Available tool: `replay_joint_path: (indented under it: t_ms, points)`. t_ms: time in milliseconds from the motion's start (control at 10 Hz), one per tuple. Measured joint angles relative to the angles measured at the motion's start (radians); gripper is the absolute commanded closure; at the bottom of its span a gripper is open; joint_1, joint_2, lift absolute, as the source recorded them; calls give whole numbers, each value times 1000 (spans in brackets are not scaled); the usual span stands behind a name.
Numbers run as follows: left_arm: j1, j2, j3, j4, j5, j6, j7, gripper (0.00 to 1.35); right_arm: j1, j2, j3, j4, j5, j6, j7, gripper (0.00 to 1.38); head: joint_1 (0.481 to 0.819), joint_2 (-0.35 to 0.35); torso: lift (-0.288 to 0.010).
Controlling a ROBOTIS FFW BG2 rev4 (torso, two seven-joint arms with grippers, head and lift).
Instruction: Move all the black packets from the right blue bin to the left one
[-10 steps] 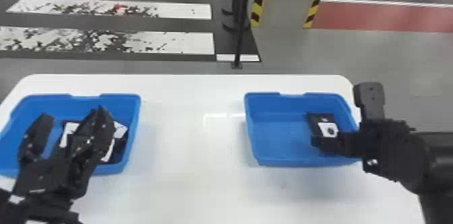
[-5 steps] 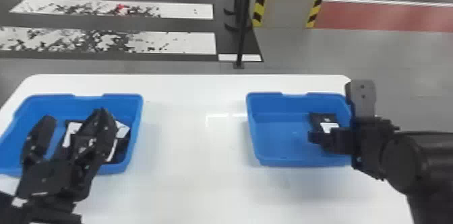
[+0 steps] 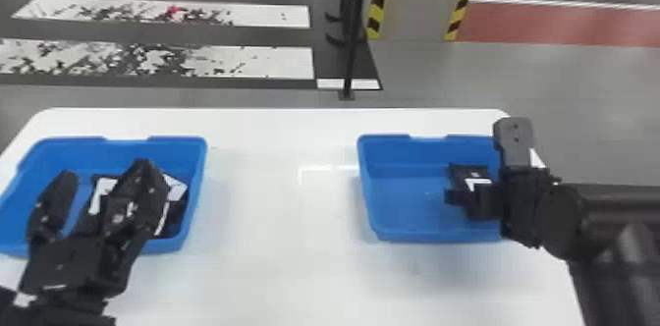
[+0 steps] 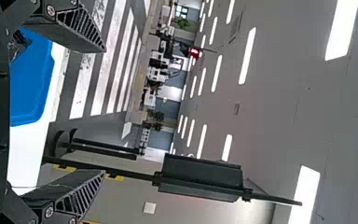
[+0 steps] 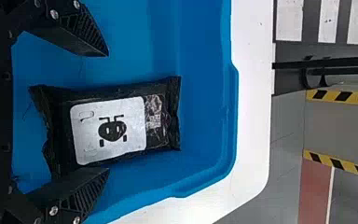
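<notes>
Counted on site: one white table [image 3: 275,231], two blue bins, these being the right bin [image 3: 363,177] and the left bin [image 3: 198,192], and two grippers, the left gripper [image 3: 106,169] and the right gripper [image 3: 475,198]. The right bin holds one black packet [image 5: 107,130]; the number of packets [image 3: 176,208] in the left bin cannot be established, being partly covered. Beyond the table, the head view records one black stand [image 3: 349,30], two yellow-and-black strips [image 3: 378,1] and one red floor band [image 3: 520,23].
</notes>
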Motion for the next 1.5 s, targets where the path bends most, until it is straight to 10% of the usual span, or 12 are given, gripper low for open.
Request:
replay_joint_path:
  t_ms: [200,400,1500]
  points:
    - [2,0,0,10,2,-6,0,133,-8,1,-1,40,0,-26,-3,372,695,-100,-168]
    - [4,0,0,19,7,-12,-2,133,-10,-2,-1,56,-14,-39,4,1145,695,-96,-168]
    - [-1,-6,-8,42,22,-97,4,134,224,-11,-48,-162,-181,-364,280,1213,695,3,-168]
